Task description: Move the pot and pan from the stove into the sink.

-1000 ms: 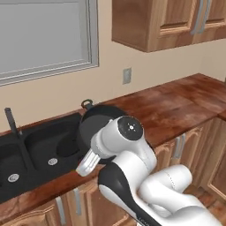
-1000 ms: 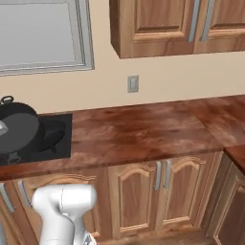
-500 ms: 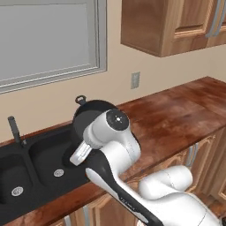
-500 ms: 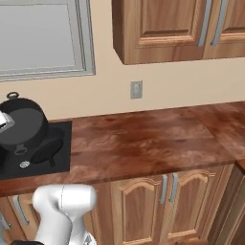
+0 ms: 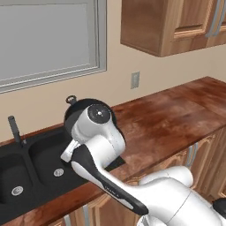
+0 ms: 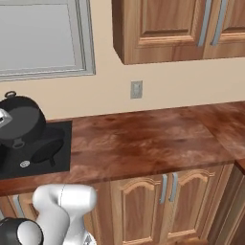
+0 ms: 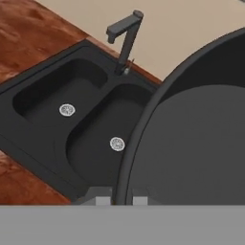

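The gripper (image 7: 115, 197) was shut tight on the rim of the pot (image 7: 201, 129), right at the bottom of the hand view. The pot was up in the air, held tipped so its round dark inside faced the hand camera.

From the right base view the pot (image 6: 21, 122) hung over the sink, with its small loop handle poking up on top. From the left base view the pot (image 5: 79, 108) peeked out from behind the arm's big white joint, just over the right bowl of the sink (image 5: 39, 154).

Under the pot, the sink (image 7: 52, 103) had two bowls, each with a small round silver drain. Both bowls looked bare. The faucet (image 7: 125, 38) stood at the back between them, and past it was the plain wall.

So the job looked about partway done. The pot had reached the sink but was not yet set down inside. It needed to go lower and be let go. After that, the pan would need its own trip from the stove.
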